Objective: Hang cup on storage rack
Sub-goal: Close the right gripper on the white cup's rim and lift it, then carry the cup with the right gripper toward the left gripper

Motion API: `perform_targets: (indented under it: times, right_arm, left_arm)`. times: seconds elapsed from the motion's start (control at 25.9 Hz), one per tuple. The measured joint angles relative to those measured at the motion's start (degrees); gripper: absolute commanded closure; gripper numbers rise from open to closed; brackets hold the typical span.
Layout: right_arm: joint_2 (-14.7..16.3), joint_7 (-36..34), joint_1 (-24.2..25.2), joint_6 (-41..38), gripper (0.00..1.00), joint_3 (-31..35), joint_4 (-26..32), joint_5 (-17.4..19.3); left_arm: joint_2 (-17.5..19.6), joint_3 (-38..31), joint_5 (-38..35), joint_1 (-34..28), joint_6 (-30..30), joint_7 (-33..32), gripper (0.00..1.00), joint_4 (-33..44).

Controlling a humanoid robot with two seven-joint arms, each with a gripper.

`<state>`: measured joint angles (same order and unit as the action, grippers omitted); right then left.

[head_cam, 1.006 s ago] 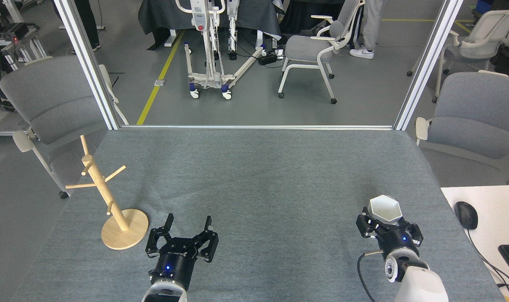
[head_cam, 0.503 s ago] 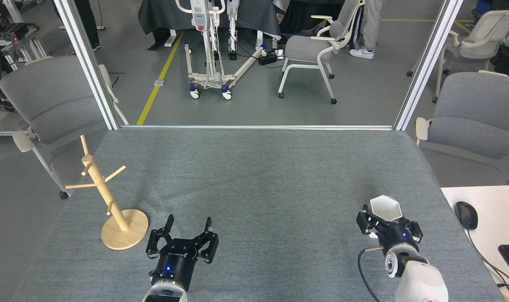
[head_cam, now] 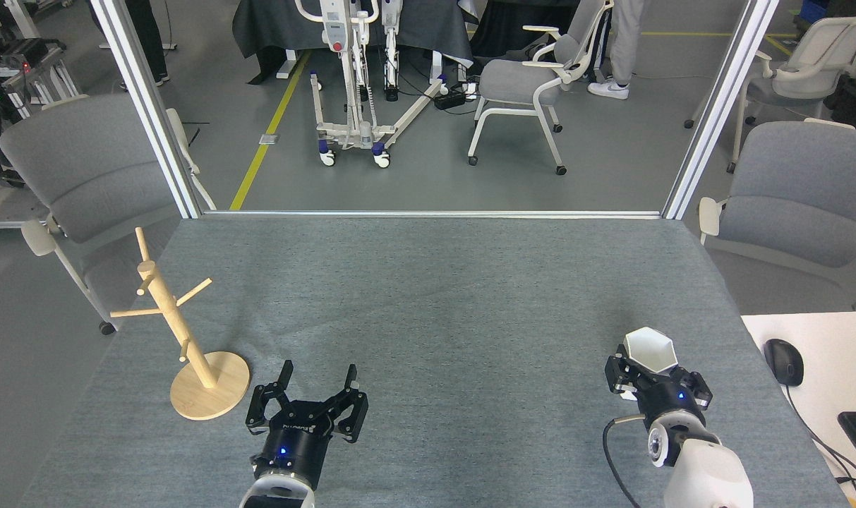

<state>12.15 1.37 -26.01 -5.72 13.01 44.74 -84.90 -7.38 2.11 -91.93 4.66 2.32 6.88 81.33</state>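
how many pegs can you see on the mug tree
4. On the mug tree, one points up at the top, one sticks out right, one long one points left, and one short one sits low on the pole. Others may hide behind the pole.

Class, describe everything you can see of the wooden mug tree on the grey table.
The light wooden mug tree stands at the near left of the grey felt-covered table. A slim pole rises from a round flat base and carries several short angled pegs, all bare. In this view the pole slants up and left. Nothing touches it; the open left claw waits just right of its base.
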Motion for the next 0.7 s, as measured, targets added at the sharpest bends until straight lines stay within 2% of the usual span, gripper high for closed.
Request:
perform_targets:
  times: [0.04,0.08,0.15,0.23,0.31,0.54,0.7]
  right_arm:
    - [0.02,0.0,0.0,0.0,0.69,0.0,0.0,-0.01]
    - [0.04,-0.09,0.0,0.01,0.73,0.0,0.01,-0.03]
    - [0.05,-0.25,0.0,0.01,0.71,0.0,0.16,-0.05]
    - [0.05,-0.33,0.07,-0.33,0.64,-0.01,0.82,-0.02]
    - [0.2,-0.39,0.47,-0.93,0.64,-0.09,3.32,0.12]
    - [1.73,1.09,4.89,-1.59,0.66,0.34,20.26,0.66]
    - [0.16,6.92,11.28,0.36,0.66,-0.11,34.67,1.22]
  left_arm:
    - [0.0,0.0,0.0,0.0,0.04,0.01,0.01,0.01]
    - [0.0,0.0,0.0,0.01,0.06,0.01,0.01,0.0]
    - [0.0,0.0,0.0,0.0,0.06,0.02,0.01,-0.1]
    - [0.0,0.0,0.04,0.0,0.06,0.02,0.01,-0.18]
    - [0.0,0.01,0.04,0.0,0.24,0.02,0.01,-0.15]
    - [0.34,2.11,-0.14,-0.05,2.22,1.61,0.01,0.0]
    - [1.17,6.67,-1.6,-0.55,5.03,3.74,0.01,-0.04]
